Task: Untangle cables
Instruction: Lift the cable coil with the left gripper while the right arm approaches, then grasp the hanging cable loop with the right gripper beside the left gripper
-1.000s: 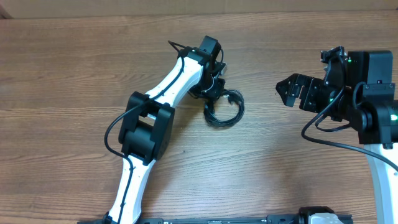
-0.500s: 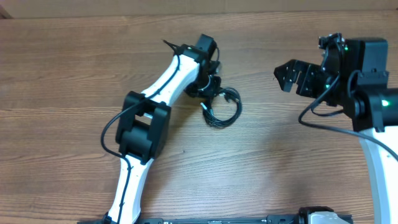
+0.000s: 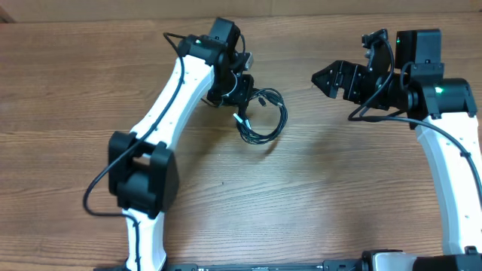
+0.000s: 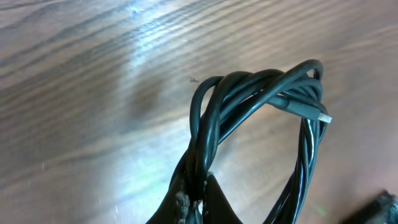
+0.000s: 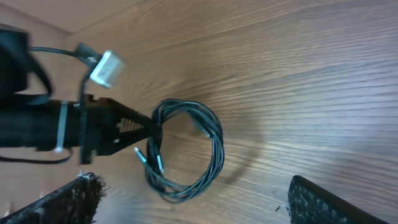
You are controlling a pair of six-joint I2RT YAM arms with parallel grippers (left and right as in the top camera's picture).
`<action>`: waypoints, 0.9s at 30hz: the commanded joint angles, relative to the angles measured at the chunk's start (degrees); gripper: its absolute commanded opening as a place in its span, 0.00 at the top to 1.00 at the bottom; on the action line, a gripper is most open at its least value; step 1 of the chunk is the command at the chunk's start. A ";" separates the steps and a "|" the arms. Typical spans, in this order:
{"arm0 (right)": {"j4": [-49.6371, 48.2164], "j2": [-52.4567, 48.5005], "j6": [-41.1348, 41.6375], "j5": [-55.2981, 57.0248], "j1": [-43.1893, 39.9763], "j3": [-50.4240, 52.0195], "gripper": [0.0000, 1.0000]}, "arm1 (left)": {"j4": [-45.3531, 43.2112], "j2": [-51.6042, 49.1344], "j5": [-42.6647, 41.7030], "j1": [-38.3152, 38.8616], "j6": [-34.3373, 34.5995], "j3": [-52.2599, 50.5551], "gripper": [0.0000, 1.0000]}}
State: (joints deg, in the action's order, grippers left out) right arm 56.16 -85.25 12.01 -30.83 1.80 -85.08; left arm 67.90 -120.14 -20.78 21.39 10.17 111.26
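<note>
L gripper [image 3: 242, 108] clamped on the cables [image 4: 261, 87]: light, floppy coil. R gripper [image 3: 325, 77] is wide open; I'd grab the opposite loop side.

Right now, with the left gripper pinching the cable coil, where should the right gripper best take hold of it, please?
Take the cable coil at its free outer arc, opposite where the left gripper pinches it, coming from the robot's right. That arc bows outward, unobstructed, facing the open right gripper.
</note>
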 commanded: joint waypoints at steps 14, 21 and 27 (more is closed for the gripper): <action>-0.09 -2.19 10.91 -3.80 7.80 -0.76 0.19 | 4.59 10.38 -4.33 -5.03 -4.00 0.35 0.96; -0.11 -7.26 17.18 0.76 13.46 -0.76 0.30 | 2.05 10.38 -6.54 -5.99 -2.58 0.35 0.96; -1.66 -13.33 19.56 1.49 16.20 -0.76 0.37 | 1.46 10.43 -12.07 -6.40 -4.44 0.39 0.96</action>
State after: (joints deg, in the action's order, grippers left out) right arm 54.94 -96.20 29.43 -30.59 17.58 -85.08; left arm 70.08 -110.78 -27.53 15.27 6.61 111.26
